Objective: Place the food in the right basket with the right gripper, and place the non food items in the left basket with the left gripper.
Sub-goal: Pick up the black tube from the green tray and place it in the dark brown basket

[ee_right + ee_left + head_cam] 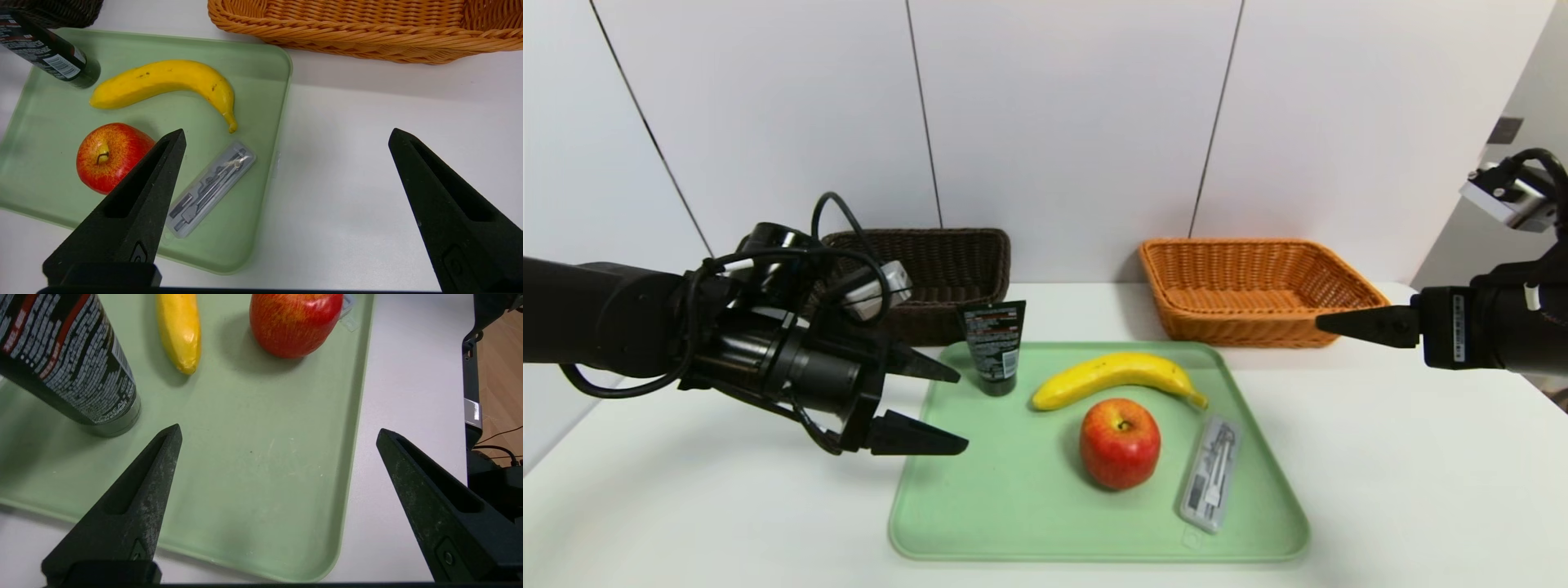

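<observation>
With my left claw [941,410] spread wide and empty over the left edge of the green tray [980,523], I judge the step in hand to be reaching for the black tube [994,347], which stands on its cap near the dark basket [947,261]. Next I need to bring the jaws around the tube, keeping it from toppling, then lift it over that basket's near wall. My right claw [287,130], also wide and empty, waits right of the tray, in front of the orange basket [1258,327]. The banana [1123,377], apple [1120,443] and clear case [1211,474] lie on the tray; the apple could block a low rightward reach to the case.
</observation>
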Available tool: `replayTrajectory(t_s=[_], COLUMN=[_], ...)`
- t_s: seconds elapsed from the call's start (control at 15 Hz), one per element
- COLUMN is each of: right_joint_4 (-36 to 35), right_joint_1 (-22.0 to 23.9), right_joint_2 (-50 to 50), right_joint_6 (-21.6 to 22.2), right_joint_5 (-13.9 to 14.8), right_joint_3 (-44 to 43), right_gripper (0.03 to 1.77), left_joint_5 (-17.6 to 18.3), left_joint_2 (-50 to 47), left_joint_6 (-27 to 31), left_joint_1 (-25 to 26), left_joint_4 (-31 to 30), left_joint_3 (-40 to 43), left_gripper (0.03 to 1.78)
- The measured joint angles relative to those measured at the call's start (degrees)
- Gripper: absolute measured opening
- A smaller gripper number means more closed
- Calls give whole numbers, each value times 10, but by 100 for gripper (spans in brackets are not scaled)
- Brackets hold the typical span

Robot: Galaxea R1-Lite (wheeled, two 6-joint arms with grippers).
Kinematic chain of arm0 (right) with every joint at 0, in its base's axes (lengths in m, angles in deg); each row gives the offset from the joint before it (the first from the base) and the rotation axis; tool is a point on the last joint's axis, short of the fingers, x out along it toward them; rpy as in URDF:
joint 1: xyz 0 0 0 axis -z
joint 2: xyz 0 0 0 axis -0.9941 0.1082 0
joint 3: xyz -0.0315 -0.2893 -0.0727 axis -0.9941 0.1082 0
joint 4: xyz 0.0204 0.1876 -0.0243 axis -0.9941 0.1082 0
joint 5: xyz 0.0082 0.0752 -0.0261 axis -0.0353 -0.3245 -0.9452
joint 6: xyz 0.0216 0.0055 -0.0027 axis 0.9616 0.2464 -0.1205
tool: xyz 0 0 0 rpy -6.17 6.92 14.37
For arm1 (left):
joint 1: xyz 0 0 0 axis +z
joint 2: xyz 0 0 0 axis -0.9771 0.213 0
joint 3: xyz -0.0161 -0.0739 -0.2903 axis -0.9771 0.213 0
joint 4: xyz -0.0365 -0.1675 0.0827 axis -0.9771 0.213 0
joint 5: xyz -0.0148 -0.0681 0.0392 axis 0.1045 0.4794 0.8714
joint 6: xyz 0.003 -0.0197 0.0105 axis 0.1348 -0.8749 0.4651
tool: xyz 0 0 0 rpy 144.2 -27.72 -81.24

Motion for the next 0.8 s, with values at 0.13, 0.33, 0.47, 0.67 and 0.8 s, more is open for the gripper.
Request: replayTrajectory(t_s=[0.13,0.33,0.47,0.67,0.8], right_joint_4=[0,0,0,0,0], right_joint_1=[0,0,0,0,0], right_joint_2=[-1,-4,-6,-9,-12], right_joint_6=[0,0,0,1,1], right_joint_5=[1,1,1,1,1], right_joint_3=[0,0,0,2,3], right_gripper=[171,171,171,171,171], left_joint_5=[0,0,-1,-1,-2], left_joint_2=[16,38,52,71,83], left_joint_6=[0,-4,-5,-7,-8], left_joint_1=[11,23,26,27,27], left_joint_4=[-18,-50,-61,-79,-81], left_joint_3=[-2,-2,-4,-12,-22], left_gripper=[169,169,169,169,169])
